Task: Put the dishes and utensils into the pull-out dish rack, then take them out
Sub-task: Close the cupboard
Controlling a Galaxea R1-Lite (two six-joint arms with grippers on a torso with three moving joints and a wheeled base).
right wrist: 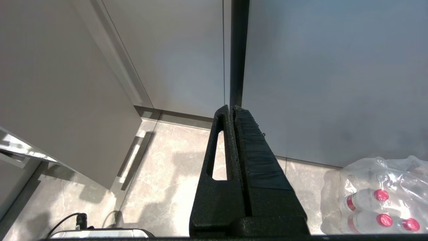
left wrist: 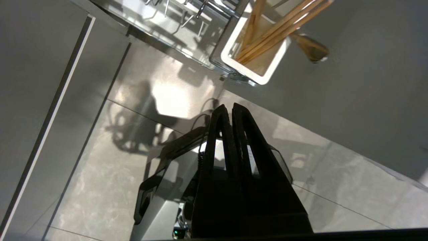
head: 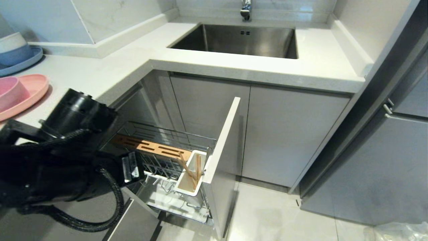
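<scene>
The pull-out dish rack (head: pixel 174 135) stands drawn out below the counter, its grey door front (head: pixel 222 140) toward the room. In its white utensil holder (head: pixel 191 179) lean the chopsticks (head: pixel 187 169). They show again as chopsticks (left wrist: pixel 267 36) in the holder (left wrist: pixel 264 72), with a silver metal end (left wrist: pixel 311 50) beside them that may be the fork. The pink bowl (head: pixel 11 92) sits on the pink plate (head: pixel 35 88) on the counter at far left. My left arm (head: pixel 67 160) hangs in front of the rack; my left gripper (left wrist: pixel 231 106) is shut and empty, a short way from the holder. My right gripper (right wrist: pixel 232 107) is shut, parked above the floor.
A blue plate (head: pixel 25 63) with stacked blue and white bowls (head: pixel 13 45) stands behind the pink dishes. The sink (head: pixel 217 42) is set in the counter corner. A tall grey appliance (head: pixel 384 167) closes the right side. A wrapped pack of bottles (right wrist: pixel 374 197) lies on the floor.
</scene>
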